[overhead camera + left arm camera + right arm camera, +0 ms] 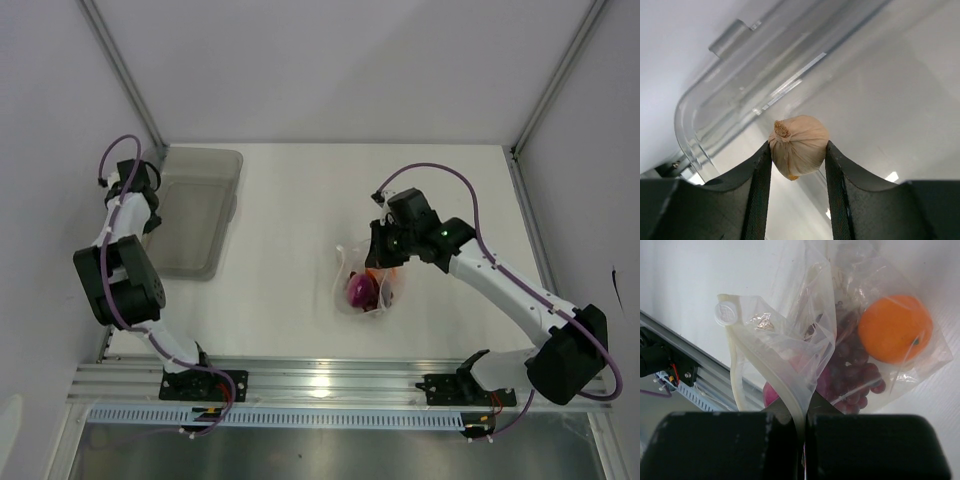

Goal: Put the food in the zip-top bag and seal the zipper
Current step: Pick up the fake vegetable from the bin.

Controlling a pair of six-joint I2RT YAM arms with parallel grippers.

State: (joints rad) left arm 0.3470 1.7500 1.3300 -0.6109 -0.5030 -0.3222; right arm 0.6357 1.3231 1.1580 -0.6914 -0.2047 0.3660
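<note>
The left gripper's [800, 151] fingers [760, 175] pinch a garlic bulb [800, 137] from both sides, above the grey tub [700, 115] at the left of the table [280, 300]. The right gripper [802, 415] is clamped narrow on the zipper [733, 365], holding up the mouth edge of the bag [790, 340]. Inside the bag lie an orange [895, 327], dark red berries [855, 370] and a purple onion [360, 290]. The bag rests mid-table, well apart from the tub.
</note>
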